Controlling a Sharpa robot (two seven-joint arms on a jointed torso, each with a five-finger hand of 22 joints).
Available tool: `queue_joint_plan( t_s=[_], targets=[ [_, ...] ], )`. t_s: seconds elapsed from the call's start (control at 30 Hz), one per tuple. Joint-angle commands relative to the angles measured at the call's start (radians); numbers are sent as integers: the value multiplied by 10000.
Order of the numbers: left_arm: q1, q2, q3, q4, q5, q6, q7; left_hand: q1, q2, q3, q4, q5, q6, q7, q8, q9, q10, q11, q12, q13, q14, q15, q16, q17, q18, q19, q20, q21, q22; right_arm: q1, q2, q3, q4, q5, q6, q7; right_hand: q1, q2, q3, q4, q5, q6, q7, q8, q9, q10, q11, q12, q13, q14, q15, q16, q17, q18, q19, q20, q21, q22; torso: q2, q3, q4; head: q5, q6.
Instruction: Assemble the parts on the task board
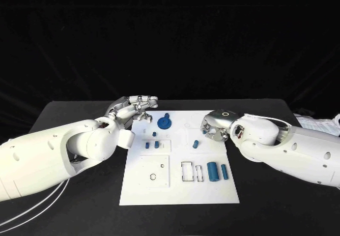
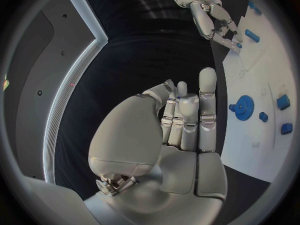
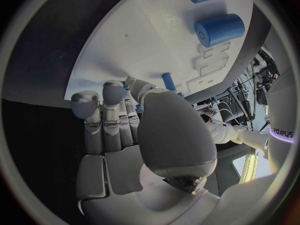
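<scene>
Task board (image 1: 181,191) white | black table (image 1: 276,206) | dark backdrop

Black table (image 1: 85,206); white cables (image 1: 32,209) trailing over its near-left corner.

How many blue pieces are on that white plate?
8 visible on the task board: a gear with a small piece touching it, a tiny peg below it, two small pieces, one mid-board, two cylinders lower right. The right hand may hide others.
</scene>
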State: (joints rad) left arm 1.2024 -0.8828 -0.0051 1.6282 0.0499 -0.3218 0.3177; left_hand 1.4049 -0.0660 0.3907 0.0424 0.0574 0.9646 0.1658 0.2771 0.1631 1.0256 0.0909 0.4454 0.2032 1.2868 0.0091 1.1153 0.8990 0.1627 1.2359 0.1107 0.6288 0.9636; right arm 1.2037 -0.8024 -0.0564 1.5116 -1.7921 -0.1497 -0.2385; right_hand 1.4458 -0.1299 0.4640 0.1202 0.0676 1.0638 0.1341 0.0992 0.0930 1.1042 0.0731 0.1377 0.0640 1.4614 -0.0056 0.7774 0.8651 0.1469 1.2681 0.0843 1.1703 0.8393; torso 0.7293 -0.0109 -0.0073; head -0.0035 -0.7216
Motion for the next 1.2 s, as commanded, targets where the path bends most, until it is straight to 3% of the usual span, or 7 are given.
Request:
queue_joint_plan(
  t_s=[0.03, 0.2, 0.63, 0.83, 1.2],
  targets=[
    [-4, 0, 4, 39, 64, 240, 41, 10, 44, -48, -14, 37, -56, 6, 42, 14, -77, -3, 63, 14, -76, 26, -20, -13, 88, -74, 6, -70, -19, -37, 48, -2, -43, -198, 137, -129, -43, 34, 54, -2, -8, 81, 14, -19, 12, 23, 52, -44, -10, 68, 7, 21, -15, -143, 73, 6, 33, 2, 1, -2, 4, -7, -10],
    [-4, -15, 3, 63, 64, 257, 21, 10, 44, -48, -14, 37, -56, 6, 42, 14, -77, -3, 63, 14, -76, 26, -20, -13, 88, -74, 6, -70, -19, -77, 107, -2, -117, -142, 166, -71, -88, 109, 108, 9, -29, 181, 0, -10, 33, 79, 46, -54, -7, 81, 19, 33, -13, -153, 104, 19, 63, 50, 6, 1, 1, -5, -25],
    [-4, -32, 3, 78, 63, 285, -21, 22, 46, -53, -25, 36, -78, 14, 56, 20, -100, 4, 79, 21, -93, 32, -31, -36, 97, -92, 11, -127, -54, -142, 206, -2, -288, 157, 248, 51, -189, 466, 198, -137, -134, 748, -244, 151, 205, 695, -175, -10, 26, 218, -124, 233, 69, -205, 323, -73, 293, 398, -5, -5, 3, -21, -58],
    [-4, -17, 2, 22, -11, 315, -53, 36, 51, -55, -36, 37, -94, 18, 71, 26, -117, 8, 96, 28, -103, 36, -33, -44, 100, -98, 15, -152, -69, -157, 237, -2, -306, 83, 21, -108, 46, 637, 438, -477, -177, 789, -212, 139, 257, 874, -188, -98, 15, 241, -158, 335, 118, -231, 408, -121, 388, 532, -3, 0, 1, -51, -27],
    [-4, -6, 2, -58, -42, 293, -42, 65, 99, -45, -51, 40, -89, 12, 128, 49, -126, 5, 149, 50, -119, 38, -32, -59, 106, -103, 22, -189, -91, -165, 57, 7, -30, 209, -872, -264, -90, 587, 610, -626, -179, 680, -147, 16, 264, 766, -126, -340, -11, 207, -119, 260, 15, -216, 352, -103, 328, 417, -13, -1, 7, -96, -31]
  ],
)
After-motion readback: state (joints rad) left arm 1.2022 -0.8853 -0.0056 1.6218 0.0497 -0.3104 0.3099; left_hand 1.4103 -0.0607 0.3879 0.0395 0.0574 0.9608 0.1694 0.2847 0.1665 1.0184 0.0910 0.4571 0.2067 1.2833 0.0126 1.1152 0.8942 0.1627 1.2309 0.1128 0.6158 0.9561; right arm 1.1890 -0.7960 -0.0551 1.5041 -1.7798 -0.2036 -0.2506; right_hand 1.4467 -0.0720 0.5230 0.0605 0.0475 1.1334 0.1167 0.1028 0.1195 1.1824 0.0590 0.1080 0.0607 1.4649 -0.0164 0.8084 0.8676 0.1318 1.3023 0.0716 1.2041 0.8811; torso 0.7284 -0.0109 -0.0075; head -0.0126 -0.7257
